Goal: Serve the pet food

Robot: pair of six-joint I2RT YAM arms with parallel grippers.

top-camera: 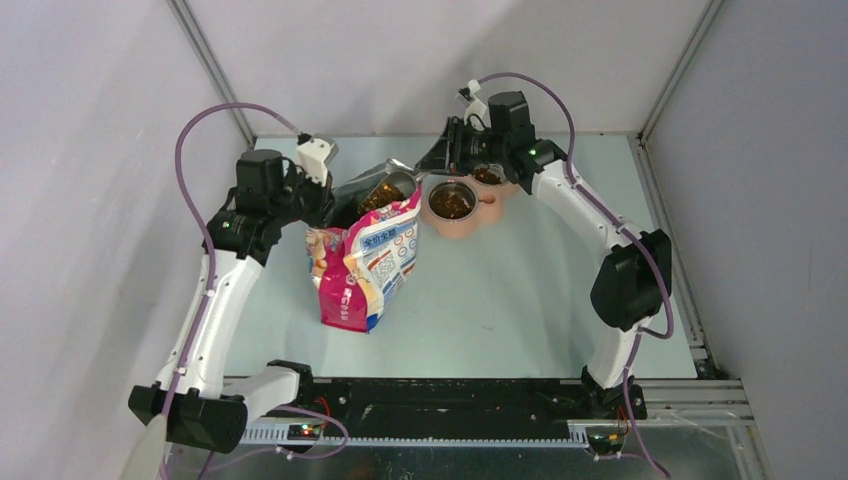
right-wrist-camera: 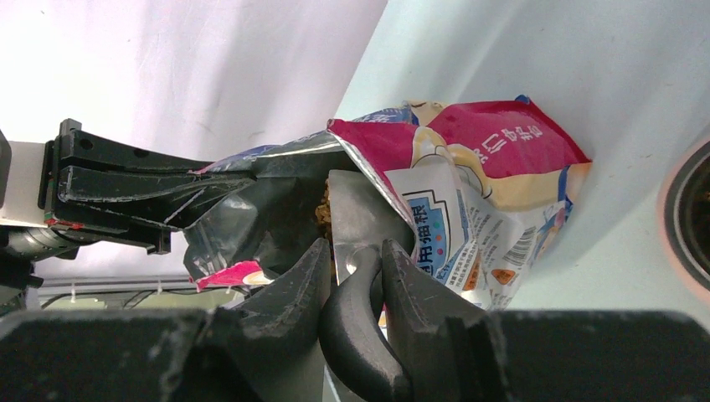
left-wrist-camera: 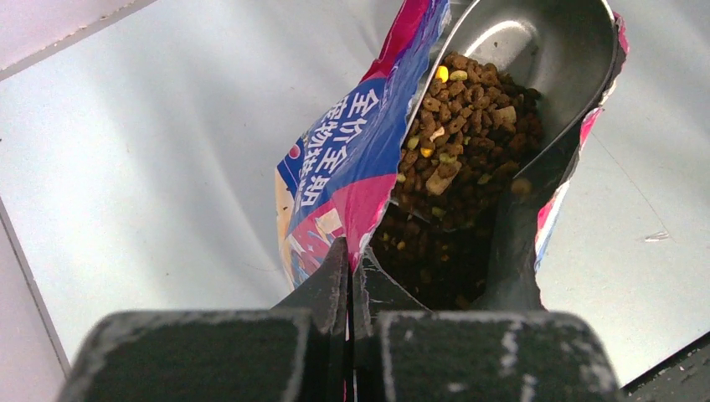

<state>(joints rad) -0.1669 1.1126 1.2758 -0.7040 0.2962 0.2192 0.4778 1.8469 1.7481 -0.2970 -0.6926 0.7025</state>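
The pink-white-blue bag [top-camera: 365, 262] stands left of centre with its mouth open. My left gripper [top-camera: 332, 206] is shut on the bag's rim; in the left wrist view the fingers [left-wrist-camera: 335, 272] pinch the torn edge. A grey metal scoop [left-wrist-camera: 536, 42] lies inside the mouth, loaded with brown pet food [left-wrist-camera: 465, 126]. My right gripper [right-wrist-camera: 356, 260] is shut on the scoop's black handle [right-wrist-camera: 360, 327] just behind the bag [right-wrist-camera: 477, 184]. From above, the right gripper [top-camera: 428, 165] sits at the bag's far side, with the scoop [top-camera: 388, 188] tilted in the opening.
A pink double bowl [top-camera: 487, 199] stands right of the bag, under the right wrist, and both its cups hold kibble [top-camera: 452, 202]. Its rim [right-wrist-camera: 682, 226] shows at the right wrist view's edge. Grey walls close the table's back and sides.
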